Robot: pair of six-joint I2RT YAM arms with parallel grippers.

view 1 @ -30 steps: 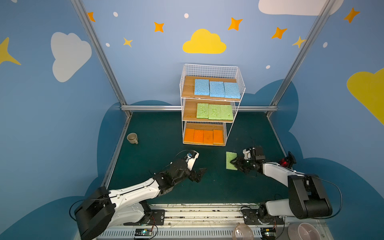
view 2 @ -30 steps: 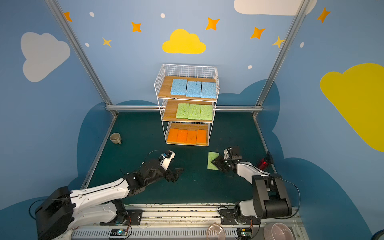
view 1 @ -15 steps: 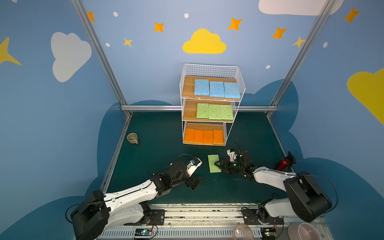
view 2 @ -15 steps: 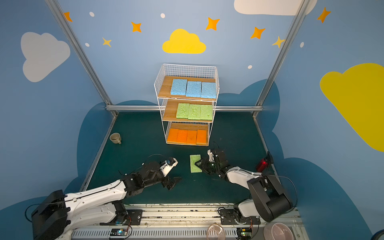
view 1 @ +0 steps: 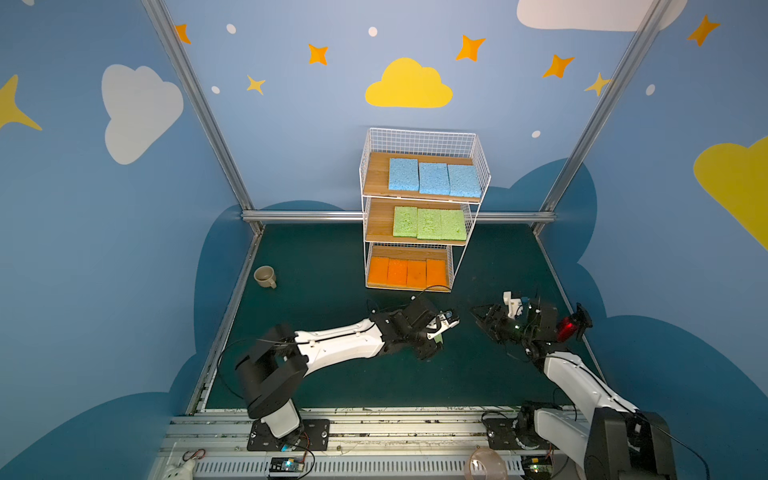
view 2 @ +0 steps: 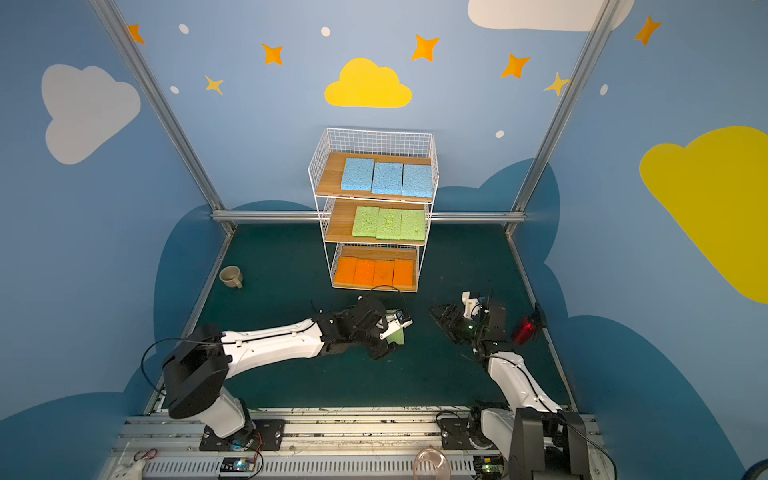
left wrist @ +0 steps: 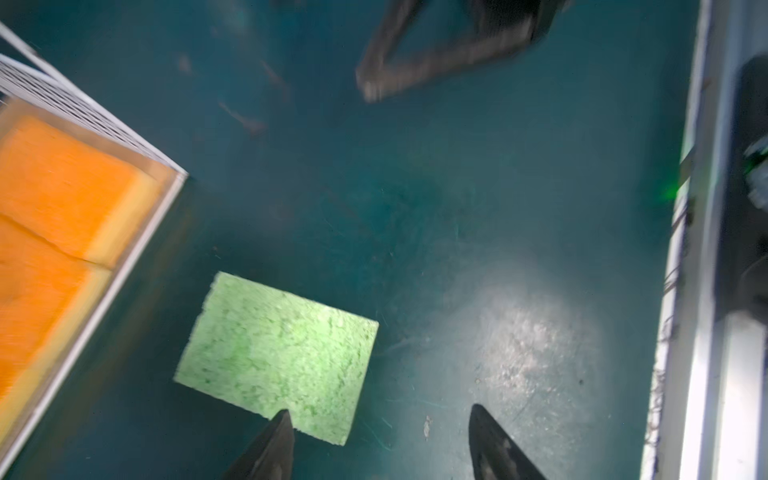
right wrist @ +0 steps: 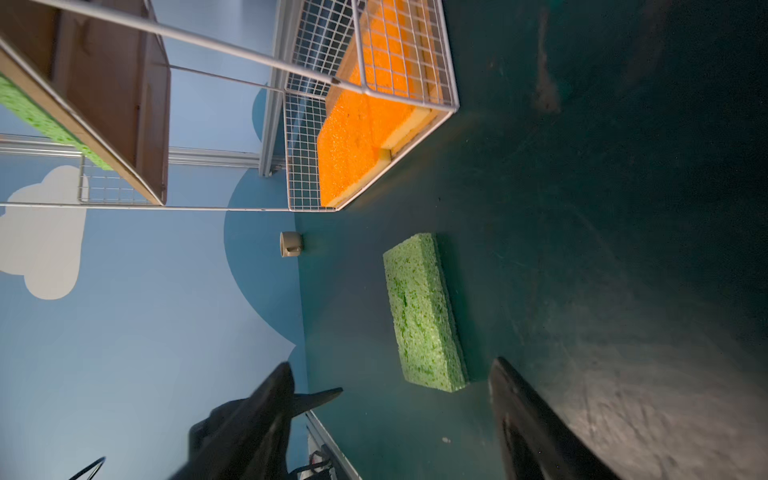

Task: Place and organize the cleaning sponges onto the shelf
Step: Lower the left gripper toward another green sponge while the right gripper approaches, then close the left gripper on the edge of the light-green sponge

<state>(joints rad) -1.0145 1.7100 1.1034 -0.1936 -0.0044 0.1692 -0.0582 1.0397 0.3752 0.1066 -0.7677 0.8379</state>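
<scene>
A light green sponge (left wrist: 278,357) lies flat on the dark mat in front of the shelf (view 1: 376,174). My left gripper (left wrist: 382,415) hovers open just above it, one fingertip (left wrist: 282,432) over its near edge. In both top views only a green corner (view 2: 397,336) shows under the left gripper (view 1: 436,343). My right gripper (right wrist: 390,374) stands open and empty to the right, apart from the sponge (right wrist: 424,311). On the shelf, three blue sponges (view 1: 434,178) fill the top tier. Three green ones (view 1: 428,223) sit on the middle tier and several orange ones (view 1: 407,272) on the bottom.
A beige mug (view 1: 264,276) stands on the mat at the far left near the wall. A red and black object sits on the mat by the right wall. The arms' metal base rail (view 1: 374,428) runs along the front edge.
The right gripper slid the green sponge leftward, let go, opened wide and drew back to the right. The left gripper swung over the sponge and its jaws narrowed somewhat.
</scene>
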